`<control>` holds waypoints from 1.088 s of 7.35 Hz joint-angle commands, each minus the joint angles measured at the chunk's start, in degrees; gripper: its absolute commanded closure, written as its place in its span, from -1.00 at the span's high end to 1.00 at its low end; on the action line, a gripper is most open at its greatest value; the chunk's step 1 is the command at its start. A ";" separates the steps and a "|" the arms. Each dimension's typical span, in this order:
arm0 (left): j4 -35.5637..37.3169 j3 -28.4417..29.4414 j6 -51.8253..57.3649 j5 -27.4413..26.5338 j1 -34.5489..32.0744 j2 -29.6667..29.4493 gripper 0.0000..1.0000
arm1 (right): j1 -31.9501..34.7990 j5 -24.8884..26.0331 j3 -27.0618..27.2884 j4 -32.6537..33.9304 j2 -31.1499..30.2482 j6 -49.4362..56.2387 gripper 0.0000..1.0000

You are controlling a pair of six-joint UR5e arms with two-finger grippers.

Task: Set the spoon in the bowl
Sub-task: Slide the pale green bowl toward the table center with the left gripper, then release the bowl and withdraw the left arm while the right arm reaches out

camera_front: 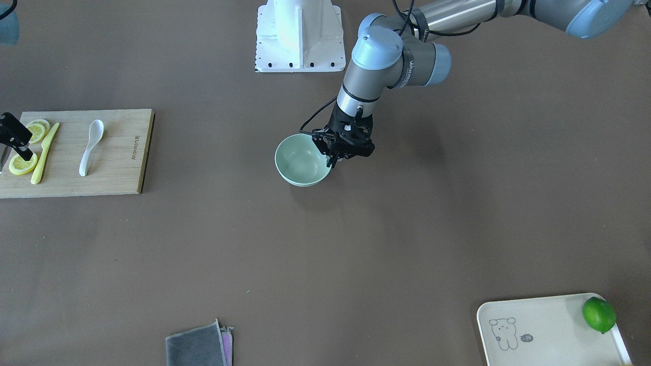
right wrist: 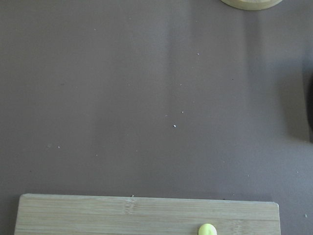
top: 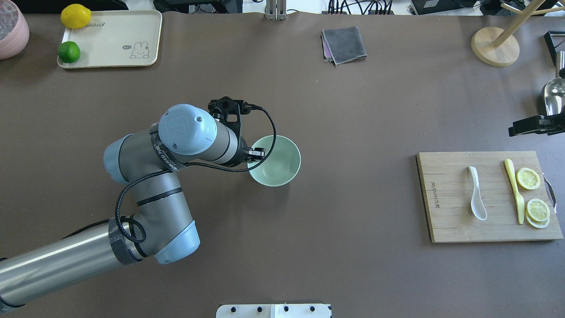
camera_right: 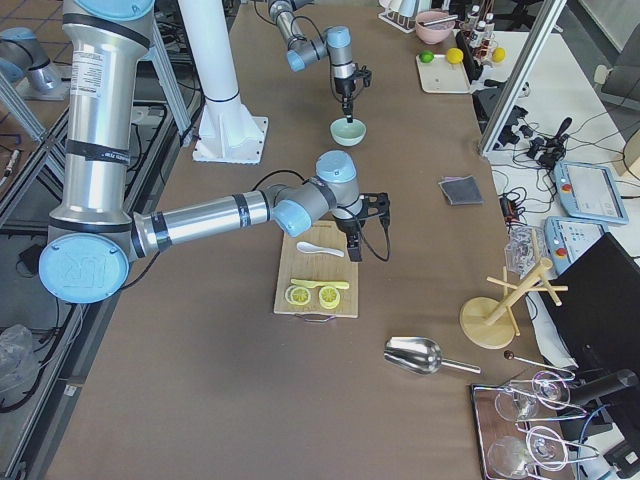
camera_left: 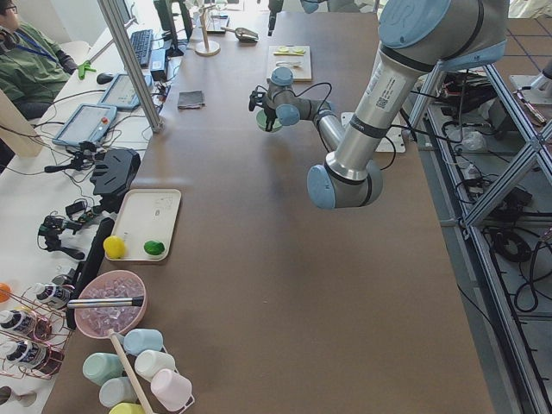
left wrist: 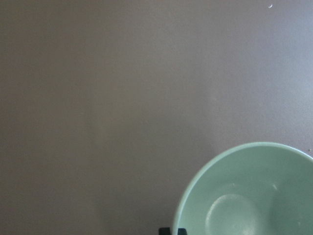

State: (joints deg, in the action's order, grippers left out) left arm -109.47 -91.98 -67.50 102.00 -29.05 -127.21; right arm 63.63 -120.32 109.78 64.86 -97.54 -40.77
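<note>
Tool (camera_front: pixel 331 161) on left arm, clamped on bowl (camera_front: pixel 297 163) rim (jaws narrow)

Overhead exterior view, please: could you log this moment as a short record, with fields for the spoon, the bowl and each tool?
spoon: lying on the cutting board beside the yellow knife, untouched
bowl: upright mid-table, empty
left tool: at the bowl's rim, fingers close together; grip unclear
right tool: raised near the board's edge by the lemon slices; open or shut unclear
task status: spoon not yet in bowl
</note>
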 commanded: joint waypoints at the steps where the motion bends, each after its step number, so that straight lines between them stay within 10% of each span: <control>1: 0.22 -0.22 0.09 -0.66 0.48 -0.14 0.41 | 0.00 0.00 -0.01 0.00 -0.01 -0.01 1.00; 2: 0.13 -1.52 0.09 -0.66 0.31 -0.06 0.95 | 0.00 0.00 -0.01 0.00 0.07 -0.01 1.00; 6: 6.71 -14.78 21.72 22.57 -23.70 16.05 0.97 | -6.21 2.00 4.36 0.26 -0.01 -14.10 0.96; 8: 6.90 -14.46 46.21 31.38 -38.12 26.97 0.97 | -16.12 12.34 5.88 0.09 -2.37 -20.92 0.95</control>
State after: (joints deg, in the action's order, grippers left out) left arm -103.13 -106.10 -35.10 127.68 -58.31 -106.60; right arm 53.27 -113.74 114.79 65.06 -98.39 -57.93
